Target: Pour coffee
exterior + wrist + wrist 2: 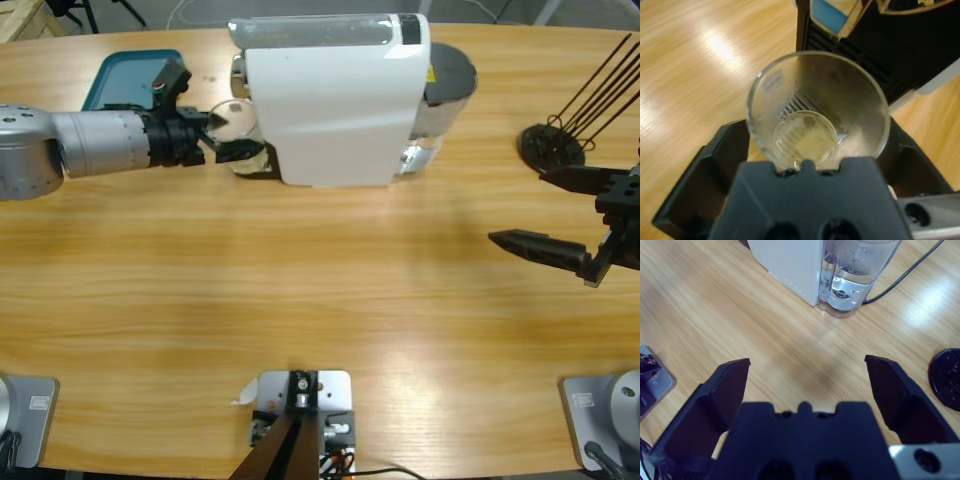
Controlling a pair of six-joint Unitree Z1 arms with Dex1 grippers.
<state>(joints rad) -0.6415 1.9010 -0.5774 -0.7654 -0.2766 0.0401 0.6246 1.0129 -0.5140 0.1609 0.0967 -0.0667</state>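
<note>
Fingers [715, 170] grip glass [817, 107]; shallow coffee [807, 142] inside.

Bare table [300, 280] lies open; the white machine [330, 100] blocks the back.

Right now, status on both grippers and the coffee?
Left gripper shut on glass at white machine. Right gripper open, empty. Coffee: shallow layer in glass. Nothing blocking.
</note>
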